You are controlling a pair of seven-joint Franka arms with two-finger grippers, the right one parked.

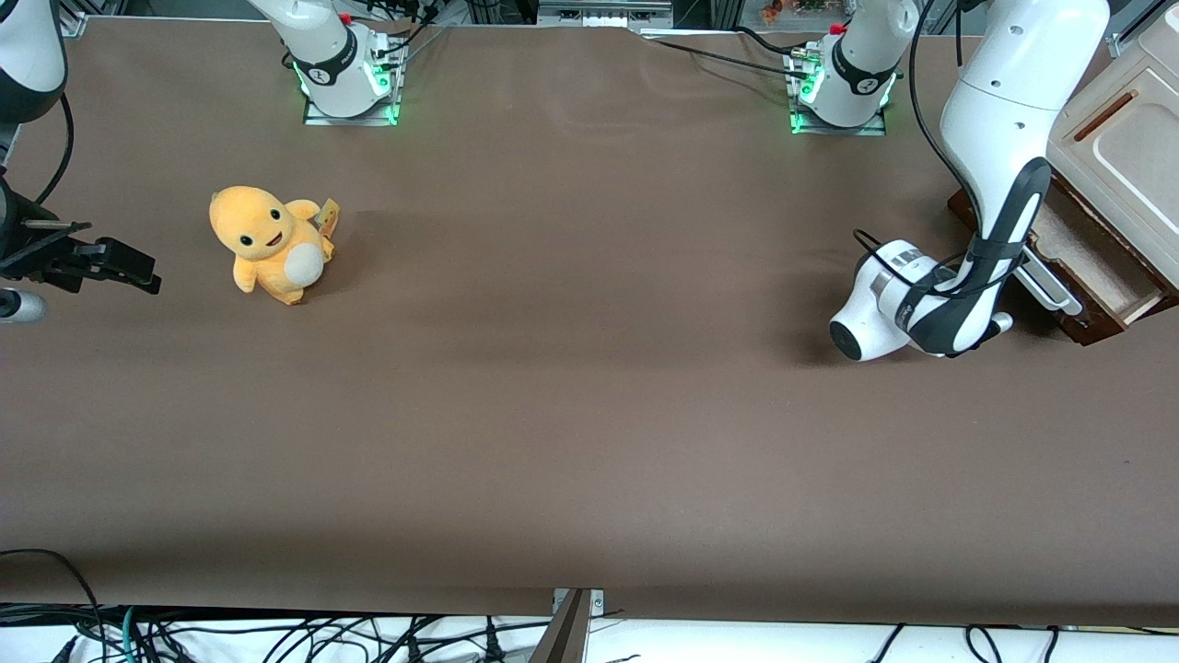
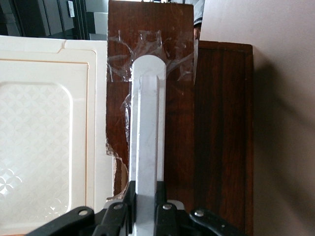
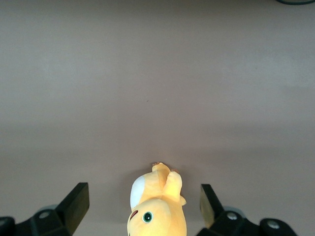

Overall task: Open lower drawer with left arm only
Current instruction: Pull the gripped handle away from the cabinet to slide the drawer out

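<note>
The lower drawer (image 1: pixel 1096 267), dark wood, stands pulled out at the bench's working-arm end; the gripper (image 2: pixel 146 196) clamps its long white bar handle (image 2: pixel 146 142). Cream cabinet (image 1: pixel 1128 157) above; brown matte bench (image 1: pixel 589 414).

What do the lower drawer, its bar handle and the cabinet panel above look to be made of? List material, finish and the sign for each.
Lower drawer: dark-brown wood, slight sheen; grain streaks show.
Bar handle: smooth matte white, probably plastic or painted metal; the gripper is shut on it, in front of the drawer.
Cabinet panel: cream, likely moulded plastic; embossed diamond pattern.
</note>
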